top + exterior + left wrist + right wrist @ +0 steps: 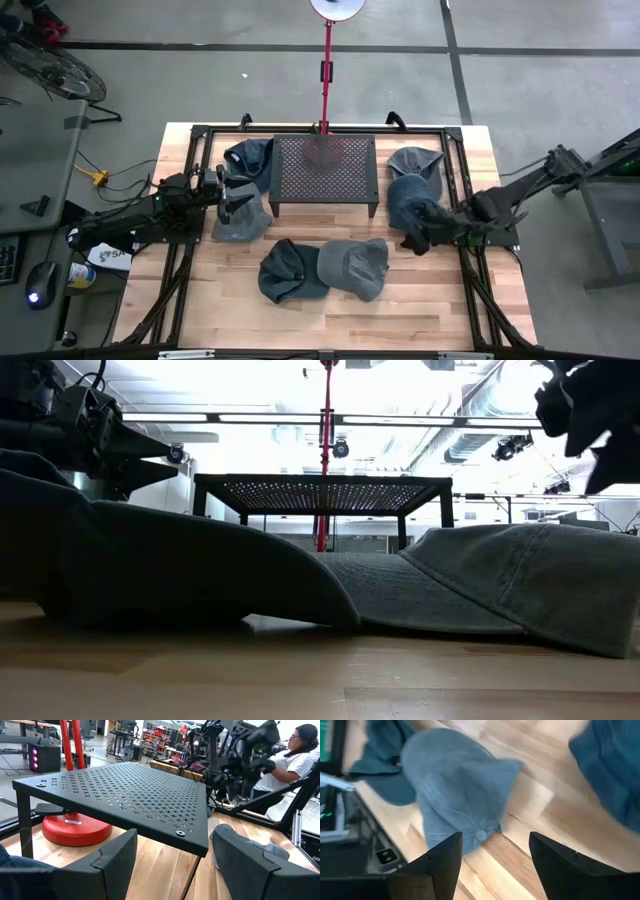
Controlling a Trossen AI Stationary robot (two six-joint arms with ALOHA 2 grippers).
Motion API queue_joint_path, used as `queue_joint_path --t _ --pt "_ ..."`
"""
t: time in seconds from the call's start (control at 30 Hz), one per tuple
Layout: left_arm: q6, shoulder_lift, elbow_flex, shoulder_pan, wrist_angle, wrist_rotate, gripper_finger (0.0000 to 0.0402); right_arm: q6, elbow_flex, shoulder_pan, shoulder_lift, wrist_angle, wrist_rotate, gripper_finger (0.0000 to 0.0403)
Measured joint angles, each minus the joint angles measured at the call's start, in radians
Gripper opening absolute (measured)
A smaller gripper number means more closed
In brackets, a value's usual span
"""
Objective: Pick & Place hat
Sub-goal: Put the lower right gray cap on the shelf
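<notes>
Right gripper (418, 240): fingers apart, moving at front edge of blue hat (410, 200) at right, towards light grey cap at front centre. Left gripper (232, 197): fingers apart, idle left of perforated stand (324, 172).

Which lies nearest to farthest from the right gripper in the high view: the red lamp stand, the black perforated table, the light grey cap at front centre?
From the right gripper:
1. Light grey cap, front centre.
2. Black perforated table, back centre.
3. Red lamp stand, beyond the table's far edge.

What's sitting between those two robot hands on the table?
In the high view, a black perforated stand sits between the left gripper and the right gripper, with a blue hat lying next to the right one.
</notes>
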Motion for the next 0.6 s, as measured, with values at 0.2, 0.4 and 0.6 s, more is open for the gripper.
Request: queue_joint_path --t 0.2,0.4,0.6 --pt "0.0 0.0 0.0 0.0 0.0 0.0 0.0255 0.219 0.0 0.135 0.162 0.049 0.043 0.0222" --pt "0.0 0.0 0.0 0.0 0.0 0.0 0.0255 0.332 0.0 0.201 0.321 0.205 0.05 0.0222" --pt "0.0 0.0 0.0 0.0 0.0 0.0 0.0255 0.375 0.0 0.207 0.437 0.295 0.055 0.0222"
